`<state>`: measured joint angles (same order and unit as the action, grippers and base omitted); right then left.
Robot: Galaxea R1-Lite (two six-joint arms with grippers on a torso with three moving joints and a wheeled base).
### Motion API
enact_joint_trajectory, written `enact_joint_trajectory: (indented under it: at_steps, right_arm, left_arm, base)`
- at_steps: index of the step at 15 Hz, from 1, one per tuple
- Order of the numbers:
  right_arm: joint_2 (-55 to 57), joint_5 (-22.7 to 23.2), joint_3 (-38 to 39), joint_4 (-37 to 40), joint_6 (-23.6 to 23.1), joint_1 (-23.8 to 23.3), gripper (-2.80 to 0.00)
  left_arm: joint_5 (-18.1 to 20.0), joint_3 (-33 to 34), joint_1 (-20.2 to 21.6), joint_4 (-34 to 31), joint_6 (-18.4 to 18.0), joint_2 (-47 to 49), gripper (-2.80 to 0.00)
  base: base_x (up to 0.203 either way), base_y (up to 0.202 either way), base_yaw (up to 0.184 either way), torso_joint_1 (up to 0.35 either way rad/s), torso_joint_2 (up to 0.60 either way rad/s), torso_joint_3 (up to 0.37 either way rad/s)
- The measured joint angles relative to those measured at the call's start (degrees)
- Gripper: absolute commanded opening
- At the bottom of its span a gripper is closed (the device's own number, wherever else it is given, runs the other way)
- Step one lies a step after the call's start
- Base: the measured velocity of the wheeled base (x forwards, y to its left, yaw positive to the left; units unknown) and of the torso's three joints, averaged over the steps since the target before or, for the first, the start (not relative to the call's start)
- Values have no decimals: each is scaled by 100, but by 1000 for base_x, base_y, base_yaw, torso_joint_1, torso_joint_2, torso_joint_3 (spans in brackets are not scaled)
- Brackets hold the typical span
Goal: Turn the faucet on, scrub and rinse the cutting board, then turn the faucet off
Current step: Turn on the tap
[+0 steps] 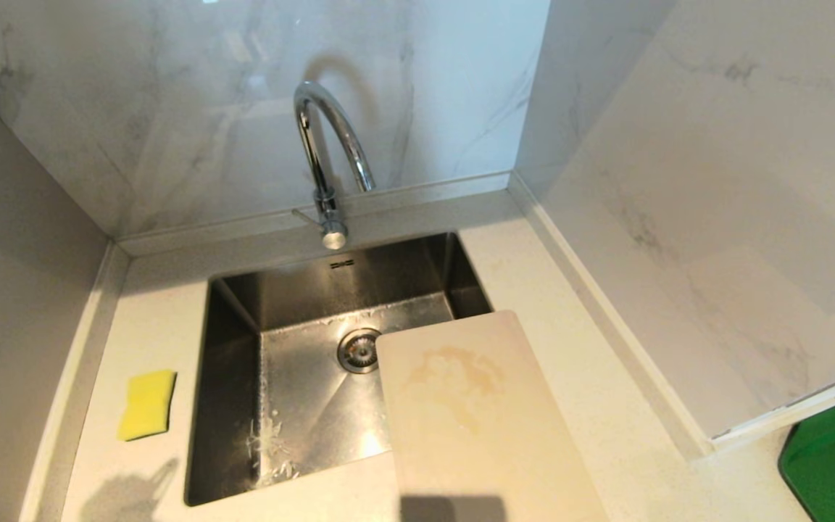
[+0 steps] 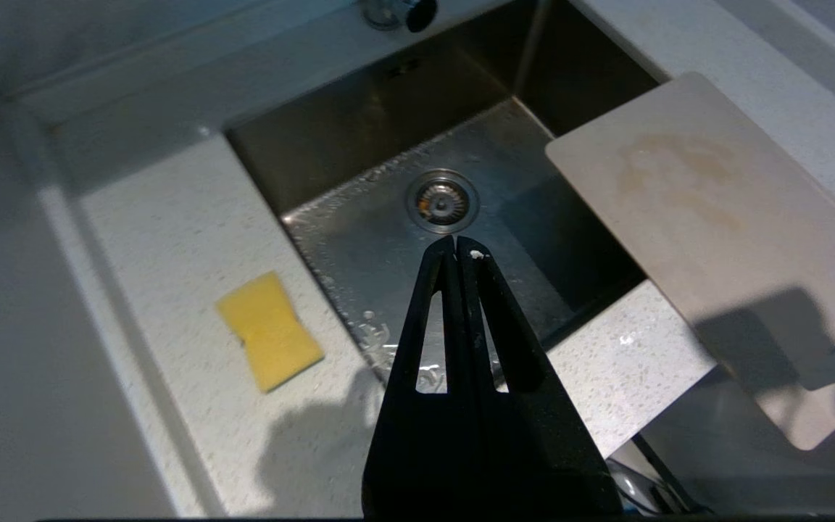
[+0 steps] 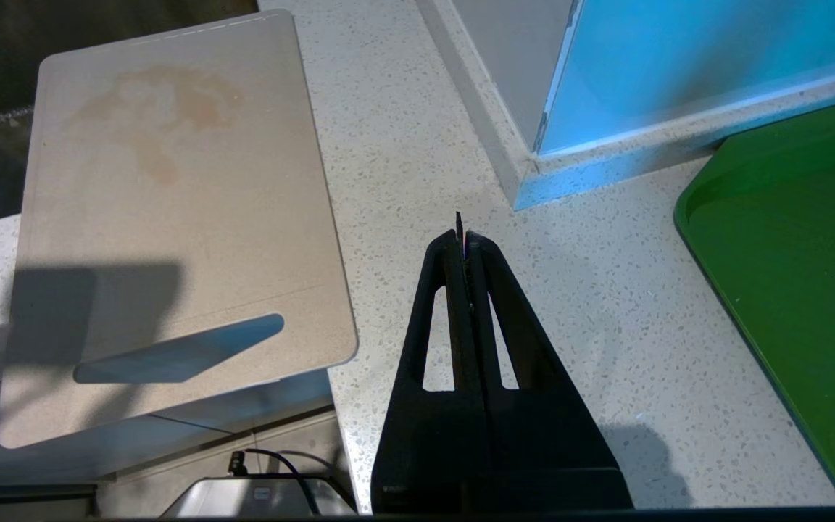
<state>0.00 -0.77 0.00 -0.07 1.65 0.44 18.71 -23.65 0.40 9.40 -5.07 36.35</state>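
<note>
Head view first: the faucet (image 1: 325, 156) rises from the back edge of the tabletop (image 1: 591, 377), behind the sink (image 1: 233, 406), its arched spout curving forward over the basin and its thin lever sticking out sideways at the base. No water runs, so the tap looks off and the first step is not yet done. The cutting board (image 1: 479, 428) lies at the sink's right edge, its far corner hanging out over the basin, which seems a handy start for sliding it under the spout. A brownish stain marks its upper half, likely the reason for scrubbing. A yellow sponge (image 1: 147, 404) sits on the tabletop left of the sink, apart from it. A green board (image 1: 834, 464) shows at the front right edge. Neither arm appears here.

Left wrist view: the left claw (image 2: 457, 246) hangs above the sink's front edge, fingers pressed together and holding nothing, pointing toward the drain (image 2: 443, 201). The sponge (image 2: 269, 330) lies off to one side of it and the cutting board (image 2: 715, 232) to the other, its stained end reaching over the basin. The faucet's base (image 2: 396, 11) just shows beyond the sink.

Right wrist view: the right claw (image 3: 463, 243) is closed and empty, held above bare tabletop (image 3: 417, 145) between the cutting board (image 3: 171, 217) and the green board (image 3: 802, 275). The board's slot-handle end overhangs the tabletop's front edge, which I judge makes it easy to grip.
</note>
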Motion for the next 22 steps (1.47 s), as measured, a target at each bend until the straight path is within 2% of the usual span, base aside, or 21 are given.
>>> enact_joint_trajectory:
  at_steps: [4, 5, 9, 13, 17, 19, 22]
  right_arm:
    - [0, -2, 0, 0, 1, 0, -280]
    - [0, 1, 0, 0, 0, 0, -280]
    - [0, -2, 0, -3, 0, -2, -280]
    - [0, -2, 0, 0, 0, 0, -280]
    - [0, -2, 0, 0, 0, 0, -280]
    - [0, -1, 0, 0, 1, 0, -280]
    - [0, 0, 0, 0, 2, 0, -280]
  left_arm:
    - [957, -866, -23, 210, -13, 1549, -280]
    - [1093, -1049, -75, 223, -18, 1879, -280]
    - [1158, -1780, -312, 237, -24, 3140, -280]
    - [687, -2755, -475, 269, 201, 4371, -280]
    - [-180, -3993, -756, 289, 813, 5573, -280]
    - [-350, -4619, -867, 294, 1145, 6112, -280]
    - [-567, -5489, -989, 294, 1347, 6843, -280]
  base:
    - [0, 0, 0, 0, 0, 0]
    - [0, 0, 0, 0, 0, 0]
    - [0, 0, 0, 0, 0, 0]
    - [0, 0, 0, 0, 0, 0]
    - [0, 0, 0, 7, 1, 1]
    - [0, 0, 0, 0, 0, 0]
    - [0, 0, 0, 0, 0, 0]
